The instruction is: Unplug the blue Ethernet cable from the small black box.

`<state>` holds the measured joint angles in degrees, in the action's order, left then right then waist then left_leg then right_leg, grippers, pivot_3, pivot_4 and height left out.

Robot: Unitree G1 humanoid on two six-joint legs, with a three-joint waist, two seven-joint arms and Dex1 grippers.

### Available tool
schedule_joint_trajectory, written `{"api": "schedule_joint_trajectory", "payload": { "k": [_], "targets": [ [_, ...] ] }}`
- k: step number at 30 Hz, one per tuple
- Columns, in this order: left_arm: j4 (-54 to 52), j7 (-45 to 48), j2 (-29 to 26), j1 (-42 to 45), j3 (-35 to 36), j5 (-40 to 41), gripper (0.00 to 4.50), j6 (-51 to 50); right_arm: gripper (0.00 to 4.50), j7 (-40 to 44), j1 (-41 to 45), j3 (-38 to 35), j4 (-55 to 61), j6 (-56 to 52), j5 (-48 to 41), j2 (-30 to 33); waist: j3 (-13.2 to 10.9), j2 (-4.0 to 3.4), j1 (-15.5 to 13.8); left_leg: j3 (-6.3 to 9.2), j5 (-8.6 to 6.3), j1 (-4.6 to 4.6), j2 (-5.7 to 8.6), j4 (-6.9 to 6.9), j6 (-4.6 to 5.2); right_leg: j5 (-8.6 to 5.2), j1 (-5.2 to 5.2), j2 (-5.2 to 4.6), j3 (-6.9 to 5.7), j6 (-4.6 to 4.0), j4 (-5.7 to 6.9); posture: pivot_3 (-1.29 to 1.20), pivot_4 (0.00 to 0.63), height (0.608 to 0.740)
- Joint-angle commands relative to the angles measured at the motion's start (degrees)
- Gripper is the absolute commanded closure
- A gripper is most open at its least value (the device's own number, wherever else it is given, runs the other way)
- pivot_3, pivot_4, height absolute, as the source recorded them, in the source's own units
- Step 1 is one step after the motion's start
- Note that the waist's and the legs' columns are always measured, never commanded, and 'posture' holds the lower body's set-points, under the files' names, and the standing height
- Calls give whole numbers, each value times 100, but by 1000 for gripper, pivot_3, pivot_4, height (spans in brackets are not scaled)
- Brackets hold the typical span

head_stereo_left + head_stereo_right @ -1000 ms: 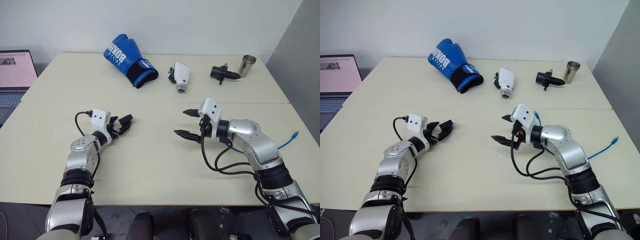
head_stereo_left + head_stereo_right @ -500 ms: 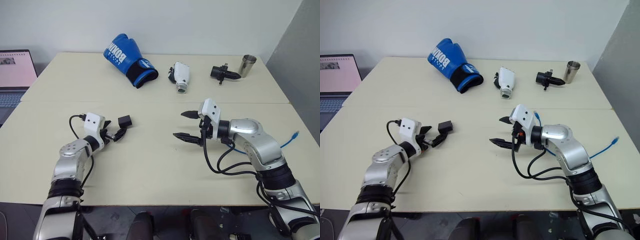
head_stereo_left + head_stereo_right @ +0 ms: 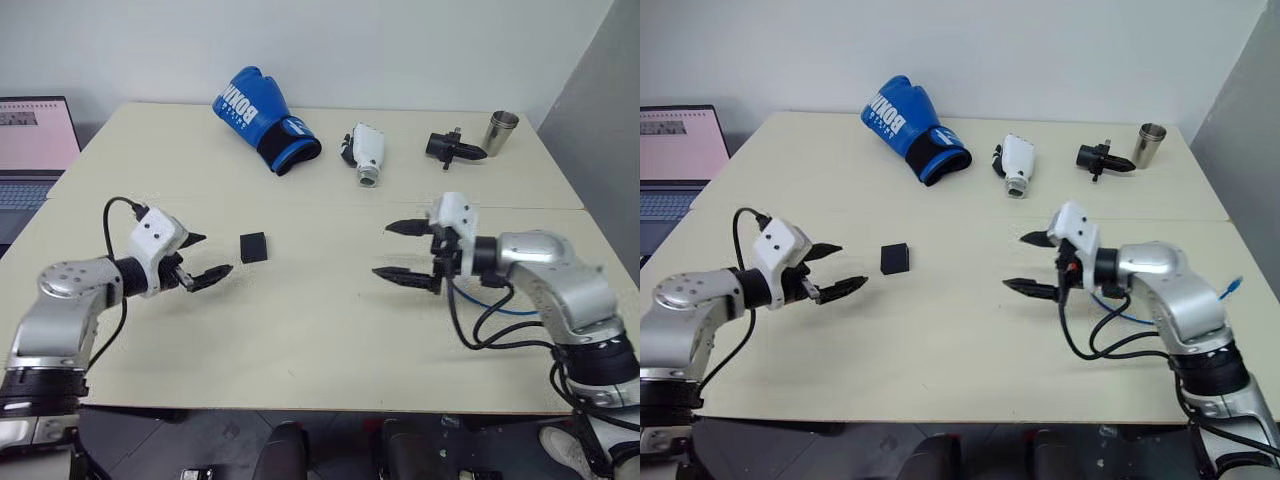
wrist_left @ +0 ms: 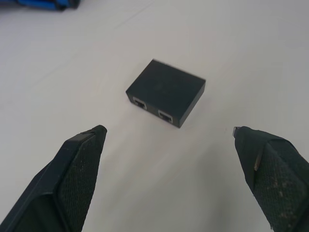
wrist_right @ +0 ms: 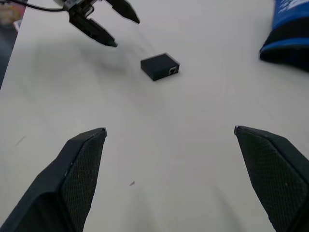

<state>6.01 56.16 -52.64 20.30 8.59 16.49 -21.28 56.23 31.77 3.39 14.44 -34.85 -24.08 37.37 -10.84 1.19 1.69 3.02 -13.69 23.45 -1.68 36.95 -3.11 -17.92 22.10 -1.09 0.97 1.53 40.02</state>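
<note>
1. The small black box lies flat on the surface, with no cord in its ports.
2. The left end effector hovers just beside it, fingers spread, empty.
3. The right end effector is spread, empty, well apart.
4. The blue Ethernet cable lies behind the right arm.

You had 1 small black box, 1 blue Ethernet cable, 1 boxing glove, 1 metal cup, 1 laptop, 2 grippers: left gripper, right gripper.
</note>
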Motion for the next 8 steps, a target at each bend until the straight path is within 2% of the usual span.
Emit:
{"api": "schedule_joint_trajectory", "payload": {
  "k": [1,8],
  "targets": [
    [22,357,-265,264,225,198,5,-24,0,251,-246,-622,329,-26,-381,431,0,0,-1,1,0,1,0,-1,0,0,0,0,-1,0,-3,0,150,740],
    [456,864,-331,669,70,260,5,-54,0,393,-402,-975,330,-220,-642,1020,-1,-2,22,-4,0,0,-3,0,1,0,2,4,3,1,0,0,150,740]
  ]
}}
